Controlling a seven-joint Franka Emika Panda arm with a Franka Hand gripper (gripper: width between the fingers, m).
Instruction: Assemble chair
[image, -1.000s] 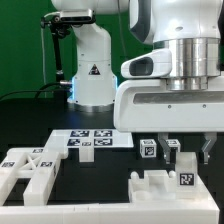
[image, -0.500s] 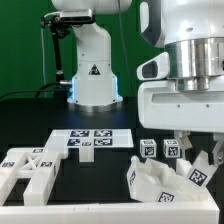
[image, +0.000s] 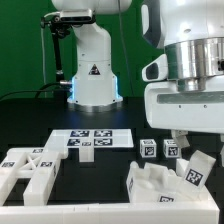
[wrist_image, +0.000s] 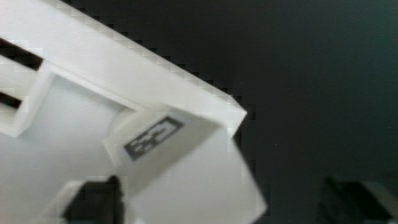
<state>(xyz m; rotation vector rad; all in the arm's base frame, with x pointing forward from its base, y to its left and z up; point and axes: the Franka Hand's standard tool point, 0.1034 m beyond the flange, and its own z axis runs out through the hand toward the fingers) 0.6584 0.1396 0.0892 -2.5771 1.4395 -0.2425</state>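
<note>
A white slotted chair piece (image: 163, 183) with a square tag lies tilted on the black table at the exterior view's right. My gripper (image: 198, 150) hangs right over its raised end. In the wrist view the piece (wrist_image: 107, 120) fills much of the picture, and its corner reaches in between my fingers. My gripper (wrist_image: 224, 205) is open: one dark fingertip (wrist_image: 356, 200) stands clear of the piece across a gap, and the other fingertip (wrist_image: 93, 200) overlaps its white face. Two small cubes (image: 149, 148) (image: 170, 149) stand just behind the piece.
The marker board (image: 92, 138) lies flat in the middle of the table. More white chair pieces (image: 30, 170) sit at the exterior view's left front. A second robot base (image: 95, 75) stands at the back.
The slotted piece went from upright to tilted while my gripper shifted toward the exterior view's right. My jaws have since spread apart, and the piece stays tilted.
</note>
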